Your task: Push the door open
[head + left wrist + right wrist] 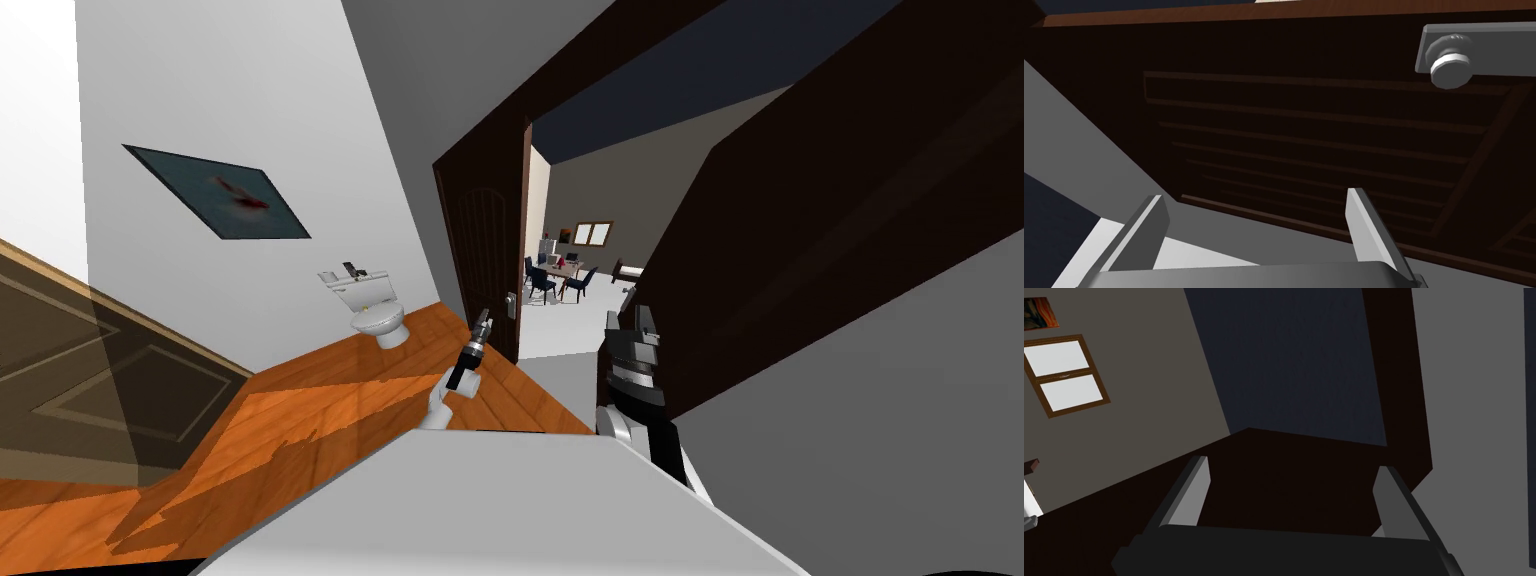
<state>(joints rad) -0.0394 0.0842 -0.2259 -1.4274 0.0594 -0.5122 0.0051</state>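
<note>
A dark brown panelled door [490, 250] stands partly open at the far edge of a bathroom's orange wood floor [330, 400]. Its free edge gives onto a bright room with a dining table and dark chairs [560, 275]. The robot's left tool [483, 322] points at the door's face above the level of the grey knob [511, 305]. Its two fingers [1146, 232] are spread apart with nothing between them. In the left wrist view, the door's recessed slats lie straight ahead of the tool, with the knob and its plate off to one side. Whether the fingertips touch the panel cannot be told. The right tool [630, 322] is raised beside the dark door frame [800, 250] on the opening's other side, fingers likewise parted and empty. A white toilet [375, 310] sits against the left wall, beneath a framed picture [225, 192].
</note>
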